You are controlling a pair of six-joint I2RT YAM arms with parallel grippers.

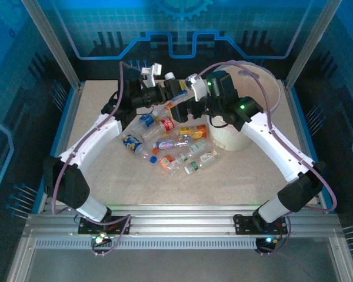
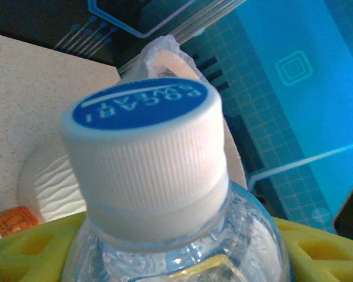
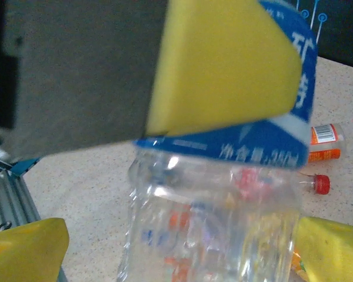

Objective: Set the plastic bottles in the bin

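My left gripper (image 1: 182,94) is shut on a clear plastic bottle (image 1: 193,84) with a blue label and a white cap, held in the air beside the bin (image 1: 269,83). In the left wrist view the cap (image 2: 147,147) rises between the yellow pads (image 2: 323,247). My right gripper (image 1: 192,109) is open, and in the right wrist view its pads (image 3: 23,249) stand wide on either side of the bottle's clear lower body (image 3: 217,211) without touching it. Several more plastic bottles (image 1: 173,144) lie in a pile on the table.
The bin is a whitish bucket; my right arm (image 1: 265,132) crosses in front of it. An orange-labelled bottle (image 3: 325,143) and a red-capped one (image 3: 321,184) lie below the held bottle. Blue enclosure walls (image 1: 182,29) ring the table.
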